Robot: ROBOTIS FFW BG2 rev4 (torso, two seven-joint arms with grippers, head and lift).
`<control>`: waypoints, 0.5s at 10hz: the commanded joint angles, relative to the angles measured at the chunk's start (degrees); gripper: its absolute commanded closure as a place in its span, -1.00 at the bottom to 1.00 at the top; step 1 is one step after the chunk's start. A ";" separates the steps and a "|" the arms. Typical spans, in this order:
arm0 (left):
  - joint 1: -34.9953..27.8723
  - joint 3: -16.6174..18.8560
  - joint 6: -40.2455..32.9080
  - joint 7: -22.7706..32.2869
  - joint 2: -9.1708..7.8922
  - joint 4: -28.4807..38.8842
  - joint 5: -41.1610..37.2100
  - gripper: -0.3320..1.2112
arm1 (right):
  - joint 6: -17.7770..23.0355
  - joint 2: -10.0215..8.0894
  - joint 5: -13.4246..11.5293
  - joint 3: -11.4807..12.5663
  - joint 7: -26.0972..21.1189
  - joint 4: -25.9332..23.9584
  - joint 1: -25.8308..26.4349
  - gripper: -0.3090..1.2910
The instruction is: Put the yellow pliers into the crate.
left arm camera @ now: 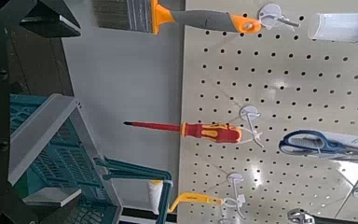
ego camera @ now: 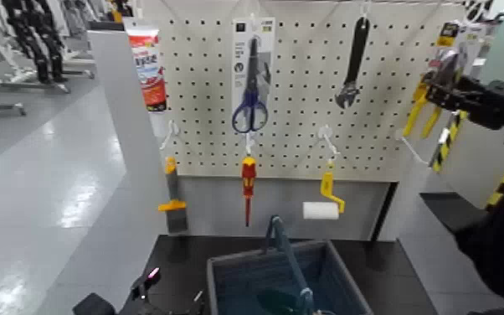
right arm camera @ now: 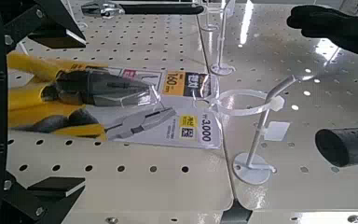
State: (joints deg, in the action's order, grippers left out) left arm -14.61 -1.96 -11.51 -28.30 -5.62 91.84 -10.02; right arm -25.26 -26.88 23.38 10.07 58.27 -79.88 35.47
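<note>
See right hand [right arm camera: 82,112] spread wide, pliers [right arm camera: 103,86] between its fingers, near but unpinched. Looks fairly heavy and stiff, with slick rubbery handles [right arm camera: 33,67] and card [right arm camera: 201,129] likely to bend; best to squeeze across both handles. Find crate [ego camera: 251,262] below and left of that hand, idle left hand [left arm camera: 70,110], also spread, beyond.

The crate's [ego camera: 282,281] hoop handle [ego camera: 291,260] arches across its open top.

Crate [ego camera: 247,256] cut off at lower edge
</note>
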 commanded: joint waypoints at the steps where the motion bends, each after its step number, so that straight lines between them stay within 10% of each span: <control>1: 0.02 -0.06 0.00 0.00 0.00 0.00 0.00 -0.44 | 1.26 -0.19 0.97 -1.98 1.67 4.30 2.05 0.06; 5: 0.11 0.03 0.00 0.00 -0.09 0.00 0.18 -0.44 | 5.04 -0.36 1.67 -3.21 3.26 6.76 3.55 0.73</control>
State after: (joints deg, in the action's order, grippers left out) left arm -14.50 -1.97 -11.51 -28.30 -5.63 91.84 -9.85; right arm -20.72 -27.19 25.01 6.92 61.49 -73.15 39.00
